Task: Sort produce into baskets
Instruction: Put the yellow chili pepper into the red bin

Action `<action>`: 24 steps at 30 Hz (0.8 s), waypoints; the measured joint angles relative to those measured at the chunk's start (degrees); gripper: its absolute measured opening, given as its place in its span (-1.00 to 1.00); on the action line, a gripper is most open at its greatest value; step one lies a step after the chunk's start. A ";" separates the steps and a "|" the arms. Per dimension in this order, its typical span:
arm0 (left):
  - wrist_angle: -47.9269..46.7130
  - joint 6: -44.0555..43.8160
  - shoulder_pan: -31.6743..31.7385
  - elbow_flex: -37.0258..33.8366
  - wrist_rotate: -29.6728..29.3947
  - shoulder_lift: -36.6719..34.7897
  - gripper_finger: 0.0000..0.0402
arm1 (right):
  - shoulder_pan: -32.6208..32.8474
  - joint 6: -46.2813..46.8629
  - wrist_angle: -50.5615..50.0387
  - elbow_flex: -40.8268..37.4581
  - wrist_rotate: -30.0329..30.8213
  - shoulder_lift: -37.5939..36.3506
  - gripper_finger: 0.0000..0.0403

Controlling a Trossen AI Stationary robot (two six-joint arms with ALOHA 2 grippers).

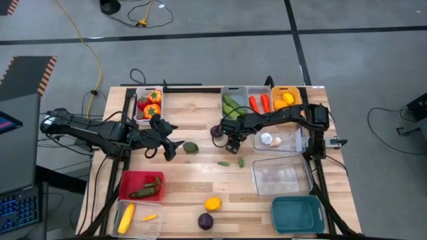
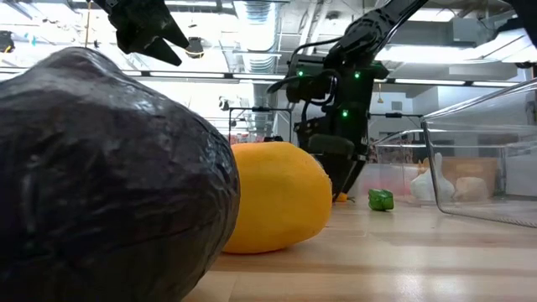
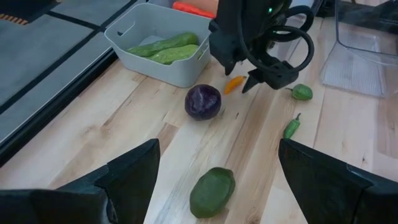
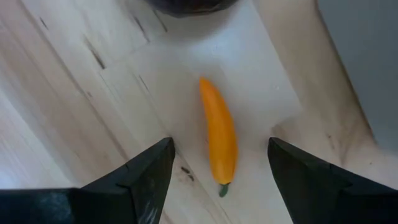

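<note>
- On pale wood-plank tabletop (image 1: 193, 183): right end effector (image 4: 219, 165) spread wide, straddling orange pepper (image 4: 219, 138) lying flat mid-table.
- Left end effector (image 1: 168, 148) wide, empty, near green avocado (image 1: 191, 147).
- Grey taped floor (image 1: 220, 20) beyond, yellow cable (image 1: 87, 47).

One camera looks straight down on the whole table (image 1: 200, 193); another sits at tabletop level. Both wrist cameras share the orange pepper (image 4: 219, 138)
</note>
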 joint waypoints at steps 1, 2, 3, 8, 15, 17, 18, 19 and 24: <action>-0.04 0.00 0.02 0.00 0.00 0.00 0.58 | -0.01 0.04 0.01 0.03 -0.02 0.37 0.44; -0.02 0.00 0.01 0.00 0.02 0.00 0.58 | -0.01 0.03 -0.16 0.03 -0.11 0.44 0.44; -0.03 0.00 0.02 0.00 0.02 0.00 0.58 | -0.01 0.03 -0.23 0.03 -0.19 0.48 0.43; -0.02 0.00 0.00 0.00 0.02 0.00 0.58 | -0.01 -0.06 -0.65 -0.14 -0.23 -0.04 0.32; -0.04 0.00 0.01 0.00 0.02 0.00 0.58 | 0.06 -0.10 -0.63 -0.16 -0.58 -0.02 -0.14; -0.02 0.00 0.02 0.00 0.02 0.00 0.58 | 0.08 -0.10 -0.57 -0.16 -0.63 0.00 -0.30; -0.02 0.00 0.02 0.00 0.02 0.00 0.58 | 0.08 -0.10 -0.58 -0.17 -0.71 0.00 -0.38; -0.03 0.00 0.02 0.00 0.02 0.00 0.58 | 0.08 -0.10 -0.56 -0.19 -0.78 0.00 -0.45; -0.03 0.00 0.00 0.00 0.02 0.00 0.58 | 0.03 -0.12 -0.57 -0.19 -2.44 0.00 -0.68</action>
